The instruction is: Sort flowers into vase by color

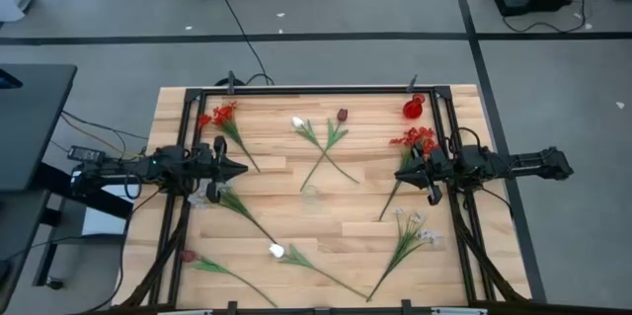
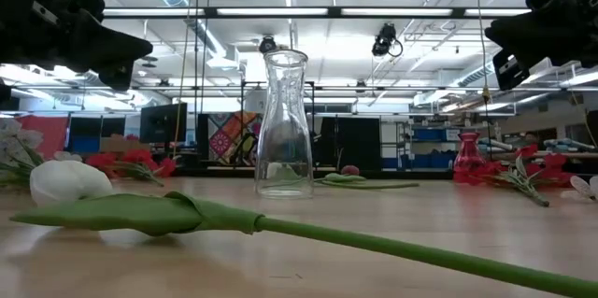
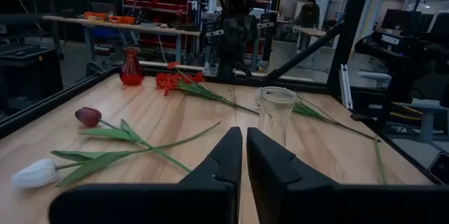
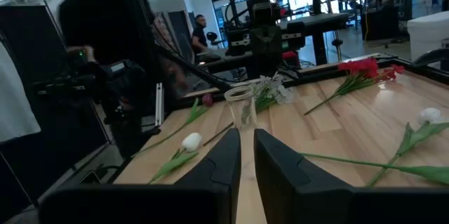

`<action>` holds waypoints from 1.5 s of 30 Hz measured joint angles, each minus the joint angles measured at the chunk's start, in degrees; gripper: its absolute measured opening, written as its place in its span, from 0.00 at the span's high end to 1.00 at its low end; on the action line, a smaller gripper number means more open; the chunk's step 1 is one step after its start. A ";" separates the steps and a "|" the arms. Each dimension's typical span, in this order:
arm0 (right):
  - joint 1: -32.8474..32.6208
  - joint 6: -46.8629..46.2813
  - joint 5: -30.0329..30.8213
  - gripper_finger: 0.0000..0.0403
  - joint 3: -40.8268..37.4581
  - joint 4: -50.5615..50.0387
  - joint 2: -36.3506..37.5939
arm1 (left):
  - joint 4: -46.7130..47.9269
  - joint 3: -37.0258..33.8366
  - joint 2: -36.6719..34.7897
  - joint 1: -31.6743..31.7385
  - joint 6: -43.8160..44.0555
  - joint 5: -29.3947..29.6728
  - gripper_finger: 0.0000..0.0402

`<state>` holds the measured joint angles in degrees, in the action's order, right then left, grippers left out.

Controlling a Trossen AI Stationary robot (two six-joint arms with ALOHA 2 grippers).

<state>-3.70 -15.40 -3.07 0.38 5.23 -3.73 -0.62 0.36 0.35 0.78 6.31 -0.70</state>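
**Both arms idle, every flower loose on the table**

At mid-table stands the clear glass vase point(image 1: 311, 195), upright and empty, with the flowers scattered flat around it. A small red vase point(image 1: 413, 109) sits at the far right corner. The left gripper point(image 1: 237, 168) hovers at the left edge with its fingers nearly together, holding nothing. The right gripper point(image 1: 403, 174) hovers at the right edge, fingers narrowly parted and also empty, just beside a red blossom cluster point(image 1: 415, 139).

Several risks follow from this layout:

- The white tulip point(image 1: 298, 123) and maroon tulip point(image 1: 342, 115) lie with stems crossed, so lifting one would probably drag the other.
- The stems are thin and flat on the wood, so a pinch could slip off.
- The clear vase looks tall and narrow-necked. A stem pushed in at an angle could tip it.
- The lilac spray point(image 1: 420, 231) and another white bud point(image 1: 277, 250) lie near the front edge, where a nudge might roll them off.
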 joint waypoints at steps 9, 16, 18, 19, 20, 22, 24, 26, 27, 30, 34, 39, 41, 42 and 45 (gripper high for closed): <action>0.02 -0.02 0.00 0.87 0.00 0.02 0.00 | 0.00 0.00 0.01 -0.01 0.00 -0.01 0.93; 0.00 0.02 0.00 0.87 -0.01 0.02 0.00 | 0.00 0.00 -0.01 0.01 -0.01 0.00 0.93; 0.02 -0.02 0.00 0.87 -0.02 0.01 0.00 | -0.01 0.02 0.00 0.01 -0.01 -0.01 0.93; 0.02 -0.02 0.00 0.87 0.00 0.00 0.00 | 0.00 0.00 0.01 0.02 -0.01 -0.01 0.93; 0.02 0.02 0.00 0.87 0.00 0.00 0.00 | -0.02 0.01 -0.01 0.00 -0.01 -0.01 0.93; 0.01 0.02 0.00 0.87 0.00 0.02 0.00 | -0.02 0.02 -0.01 0.00 -0.01 0.01 0.93; 0.01 -0.02 0.00 0.87 0.00 0.02 0.00 | 0.00 0.00 0.01 0.02 -0.01 -0.01 0.93; 0.02 0.02 0.00 0.87 0.00 0.00 0.00 | -0.02 0.01 -0.01 0.00 0.00 -0.01 0.93; 0.02 0.00 0.00 0.87 -0.02 0.00 0.00 | -0.02 0.00 0.00 -0.01 0.01 -0.01 0.93; 0.00 0.00 0.00 0.87 0.00 0.00 0.00 | 0.00 0.00 0.00 -0.01 -0.01 -0.01 0.93; 0.00 0.00 0.00 0.87 -0.02 0.02 0.00 | -0.01 0.00 -0.01 0.00 -4.83 0.01 0.93; 0.02 0.01 0.00 0.87 -0.01 0.00 0.00 | -0.02 0.00 -0.01 -0.01 -7.02 0.01 0.93; 0.00 -0.02 0.00 0.87 0.00 0.02 0.00 | -0.02 0.02 0.00 0.01 -7.12 0.00 0.93; 0.02 -0.02 0.00 0.87 -0.01 0.00 0.00 | -0.01 0.01 0.00 0.00 -7.13 0.00 0.93; 0.00 0.02 0.00 0.87 0.00 0.00 0.00 | -1.70 0.02 0.04 -0.01 -7.33 0.14 0.93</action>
<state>-3.70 -15.38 -3.07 0.38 5.23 -3.73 -2.33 0.38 0.39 0.78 -1.01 -0.56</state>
